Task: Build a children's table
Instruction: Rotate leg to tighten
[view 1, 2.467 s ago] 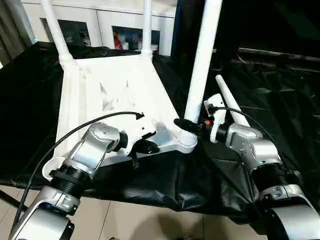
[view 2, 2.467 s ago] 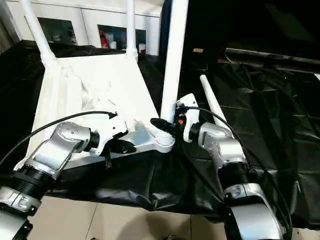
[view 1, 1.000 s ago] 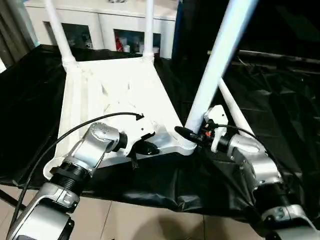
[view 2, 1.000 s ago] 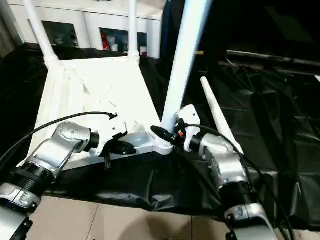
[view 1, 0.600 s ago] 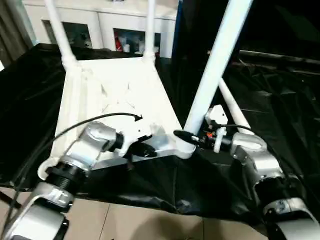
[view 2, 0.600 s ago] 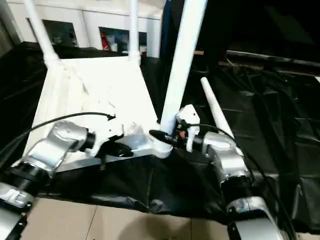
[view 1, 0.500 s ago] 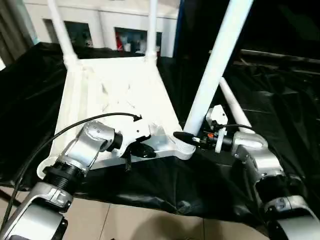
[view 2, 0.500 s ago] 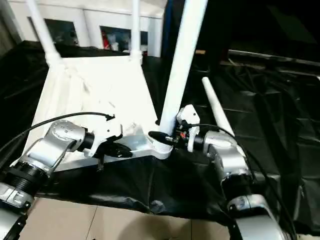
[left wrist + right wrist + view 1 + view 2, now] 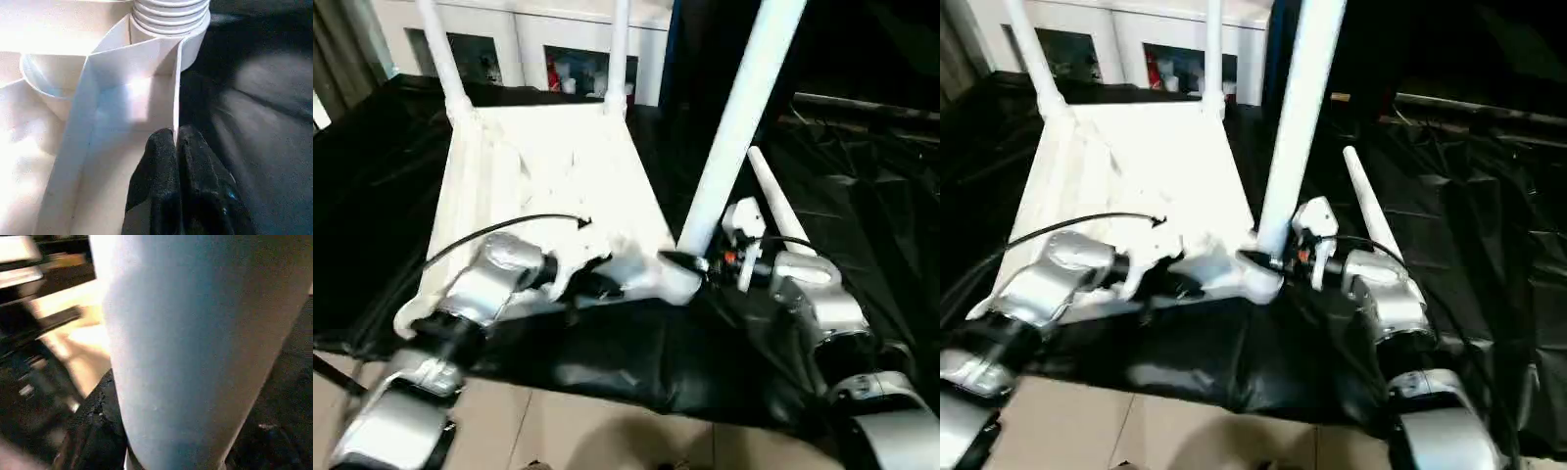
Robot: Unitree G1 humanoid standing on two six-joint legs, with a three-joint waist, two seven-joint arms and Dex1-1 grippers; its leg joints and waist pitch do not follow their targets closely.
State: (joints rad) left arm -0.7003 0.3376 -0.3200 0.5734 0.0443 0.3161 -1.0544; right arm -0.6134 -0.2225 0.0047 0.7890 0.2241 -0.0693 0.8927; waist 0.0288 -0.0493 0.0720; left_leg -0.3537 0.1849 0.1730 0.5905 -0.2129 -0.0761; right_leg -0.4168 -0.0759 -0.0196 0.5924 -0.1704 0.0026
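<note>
The white tabletop [image 9: 543,186] lies upside down on the black-draped table [image 9: 372,196], with two legs [image 9: 438,54] standing in its far corners. At its near edge the left gripper [image 9: 176,147] has its fingers [image 9: 159,171] pinched together on the thin rim wall, the silver left forearm [image 9: 480,289] reaching in low from the left with the wrist bent inward. To the right, a third leg [image 9: 1295,117] stands in the near right corner socket [image 9: 1261,279], leaning a little. The right gripper [image 9: 690,262] is clamped around its base, the forearm coming in nearly level from the right. A fourth leg [image 9: 781,211] lies loose on the cloth just behind that arm.

The risk, as I judge it, is the leaning leg: if it is pushed or turned while off-axis, it may jam or pop out of the socket. The left hold on so thin a rim could also slip, letting the tabletop slide toward the table's edge.
</note>
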